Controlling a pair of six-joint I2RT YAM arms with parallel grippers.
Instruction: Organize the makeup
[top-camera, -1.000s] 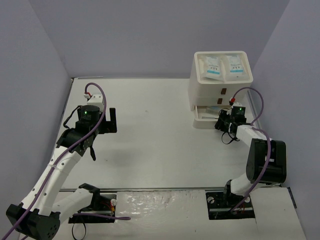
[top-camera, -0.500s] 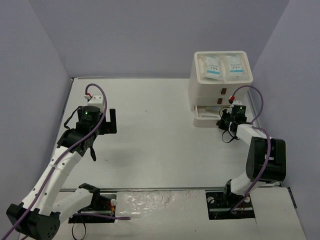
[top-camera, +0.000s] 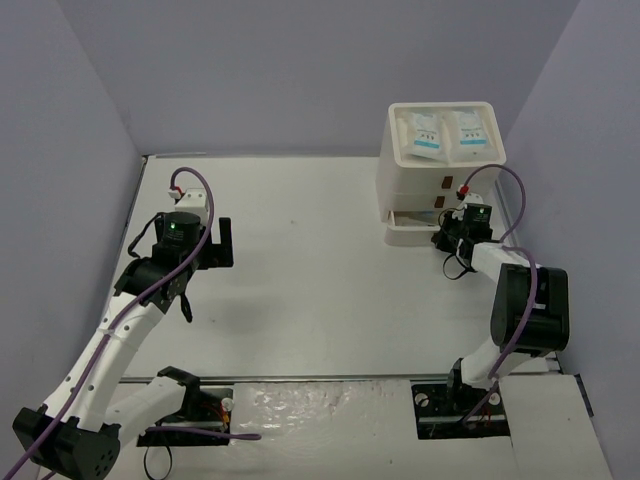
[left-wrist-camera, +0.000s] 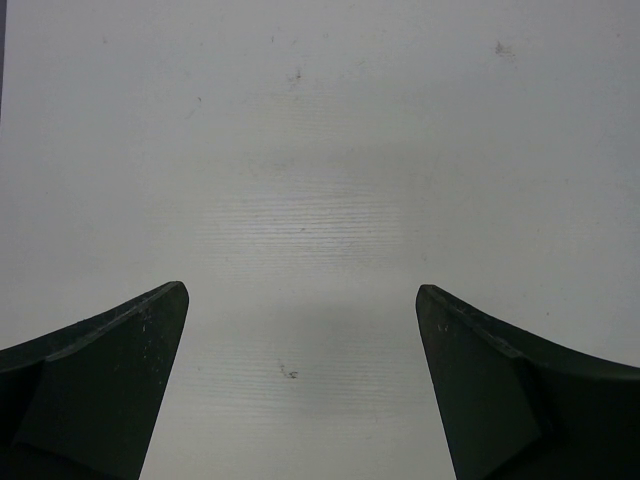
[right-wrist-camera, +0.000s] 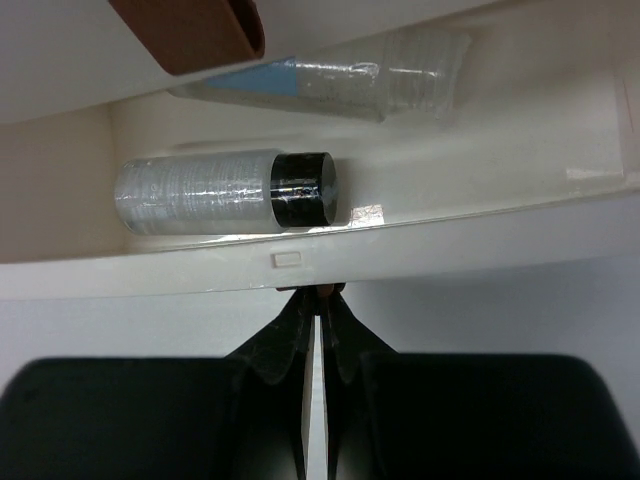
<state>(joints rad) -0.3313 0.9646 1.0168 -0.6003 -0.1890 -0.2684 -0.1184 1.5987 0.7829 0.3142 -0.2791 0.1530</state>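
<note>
Nearly finished, I judge: sachets lie atop the drawer box at two o'clock, vials inside its ajar bottom drawer awaiting closing, right end effector pressed together at its front, left end effector spread at nine o'clock.

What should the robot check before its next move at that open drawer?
1. Right hand shut, tips at the drawer front: ok.
2. Drawer pushed fully in: not ok, it stands partly out.
3. Black-capped vial lies on its side inside, below the rim: ok.
4. Clear tube lies inside at the back: ok.
5. Left hand open, empty, over bare table: ok.
6. Anything else in the drawer: cannot tell, part of it is hidden.
</note>
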